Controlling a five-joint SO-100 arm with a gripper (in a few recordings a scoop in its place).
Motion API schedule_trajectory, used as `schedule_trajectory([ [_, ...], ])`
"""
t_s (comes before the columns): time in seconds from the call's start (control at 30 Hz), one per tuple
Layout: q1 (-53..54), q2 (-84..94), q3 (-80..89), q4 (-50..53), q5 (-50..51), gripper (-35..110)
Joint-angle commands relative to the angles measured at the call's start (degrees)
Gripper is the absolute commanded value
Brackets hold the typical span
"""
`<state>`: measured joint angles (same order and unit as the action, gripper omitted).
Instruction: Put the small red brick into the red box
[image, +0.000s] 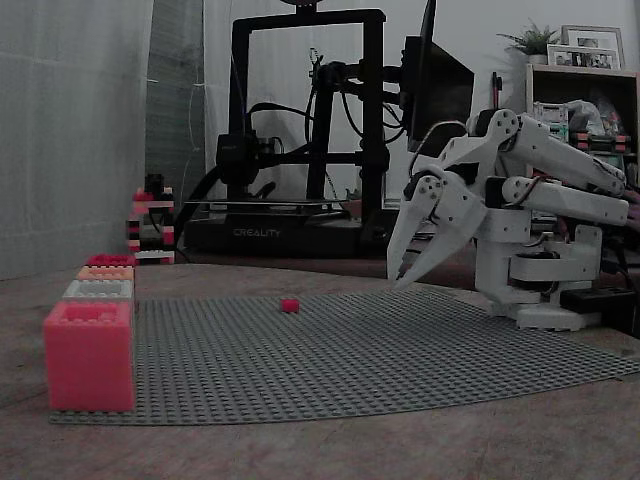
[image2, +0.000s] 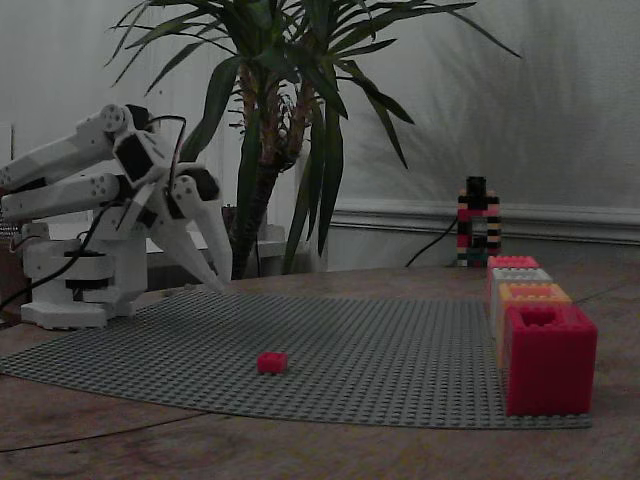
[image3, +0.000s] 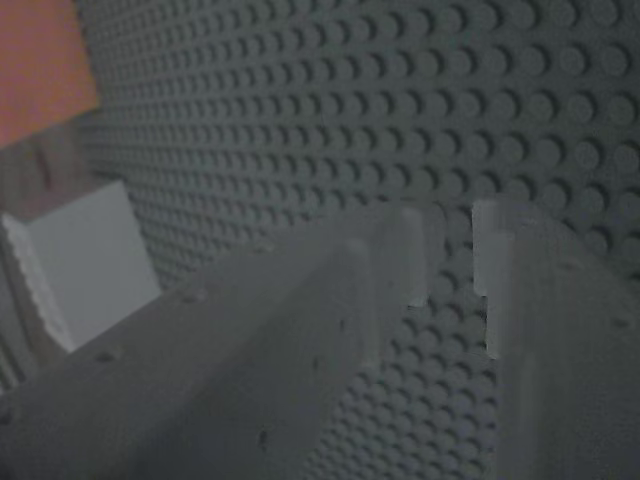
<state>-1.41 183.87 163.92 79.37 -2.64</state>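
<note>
The small red brick (image: 290, 305) (image2: 271, 362) lies alone on the grey studded baseplate (image: 380, 350) (image2: 400, 350), near its middle. The red box (image: 110, 260) (image2: 548, 360), deep crimson, stands at one end of a row of boxes on the plate's edge. My white gripper (image: 403, 282) (image2: 218, 283) hangs low over the plate's opposite side, tips pointing down, well short of the brick. Its fingers are shut with nothing between them. In the wrist view the gripper (image3: 450, 250) is shut above bare studs.
The row also holds a pale orange box (image: 105, 272) (image2: 530, 293), a grey box (image: 98, 290) (image2: 520, 275) and a pink-salmon box (image: 88, 355) (image2: 512, 262). A striped brick tower (image: 150, 220) (image2: 477, 220) stands beyond the plate. The arm's base (image: 540, 270) (image2: 70, 280) sits at the plate's edge.
</note>
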Motion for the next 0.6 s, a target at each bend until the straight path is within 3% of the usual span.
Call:
schedule_trajectory([
  [0.0, -1.41, 0.62, 0.00, 0.97, 1.23, 0],
  [0.37, -1.41, -0.09, -0.09, 0.53, 1.23, 0],
  [0.57, 0.44, -20.65, -14.41, -6.77, -0.53, 0],
])
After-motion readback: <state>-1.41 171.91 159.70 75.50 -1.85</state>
